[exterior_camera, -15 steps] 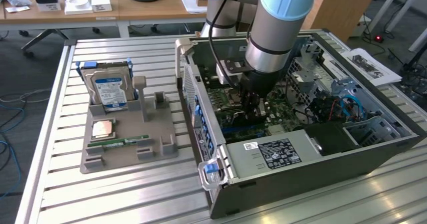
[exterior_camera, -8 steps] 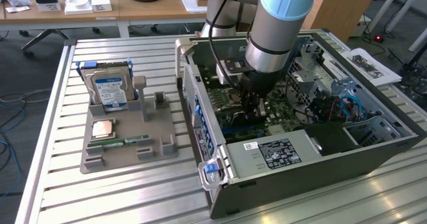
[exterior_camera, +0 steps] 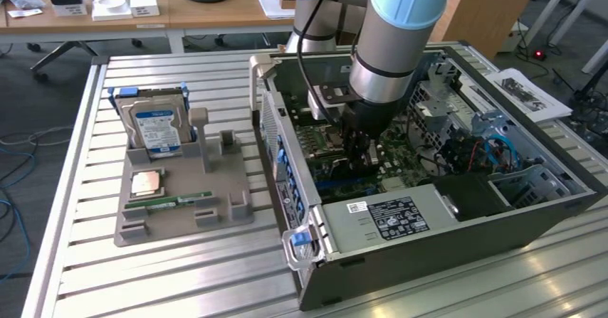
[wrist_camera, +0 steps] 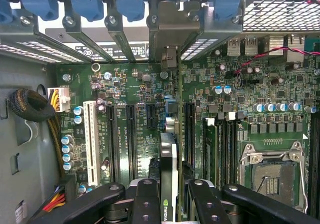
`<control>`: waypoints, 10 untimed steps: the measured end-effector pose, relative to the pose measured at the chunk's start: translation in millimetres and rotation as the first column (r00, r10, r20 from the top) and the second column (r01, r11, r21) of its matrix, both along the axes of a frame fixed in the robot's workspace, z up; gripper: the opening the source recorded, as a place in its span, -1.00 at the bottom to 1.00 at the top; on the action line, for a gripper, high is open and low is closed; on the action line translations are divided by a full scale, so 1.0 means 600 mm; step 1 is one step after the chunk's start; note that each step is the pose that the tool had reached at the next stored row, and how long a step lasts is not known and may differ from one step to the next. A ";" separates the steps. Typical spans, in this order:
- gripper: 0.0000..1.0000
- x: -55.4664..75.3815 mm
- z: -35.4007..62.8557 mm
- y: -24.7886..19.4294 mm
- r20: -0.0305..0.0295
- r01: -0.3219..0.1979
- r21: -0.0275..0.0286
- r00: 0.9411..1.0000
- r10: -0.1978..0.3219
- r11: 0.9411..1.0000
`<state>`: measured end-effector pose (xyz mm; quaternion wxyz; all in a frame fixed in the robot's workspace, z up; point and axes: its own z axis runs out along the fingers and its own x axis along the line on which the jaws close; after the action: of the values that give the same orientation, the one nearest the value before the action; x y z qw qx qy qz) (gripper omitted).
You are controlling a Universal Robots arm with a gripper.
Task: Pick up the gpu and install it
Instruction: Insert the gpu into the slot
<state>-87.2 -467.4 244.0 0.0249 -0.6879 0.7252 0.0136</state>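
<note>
Fingers [wrist_camera: 145, 200] around NVIDIA-logo gpu [wrist_camera: 169, 166]

gpu [wrist_camera: 169, 170], thin dark card, gripped upright on edge, over motherboard [wrist_camera: 135, 82] slots

Green motherboard [wrist_camera: 140, 84] with black slots [wrist_camera: 131, 139] and one white slot [wrist_camera: 91, 139]; blue clips [wrist_camera: 85, 2]; dark gpu [wrist_camera: 169, 169] with a green logo; grey tray [exterior_camera: 181, 222]; blue-labelled drive [exterior_camera: 156, 129]; silver ribbed table [exterior_camera: 142, 275].

Exterior view overlooks the open case [exterior_camera: 428, 261] from above; wrist view faces its motherboard [wrist_camera: 140, 87] closely.
</note>
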 end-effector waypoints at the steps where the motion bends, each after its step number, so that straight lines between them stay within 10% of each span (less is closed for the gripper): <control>1: -0.47 0.000 0.000 0.0000 0.000 0.000 0.000 1.000 0.000 1.000; 10: -0.47 0.000 0.000 0.0000 0.000 0.000 0.000 1.000 0.000 1.000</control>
<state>-87.2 -467.4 243.9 0.0249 -0.6879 0.7252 0.0137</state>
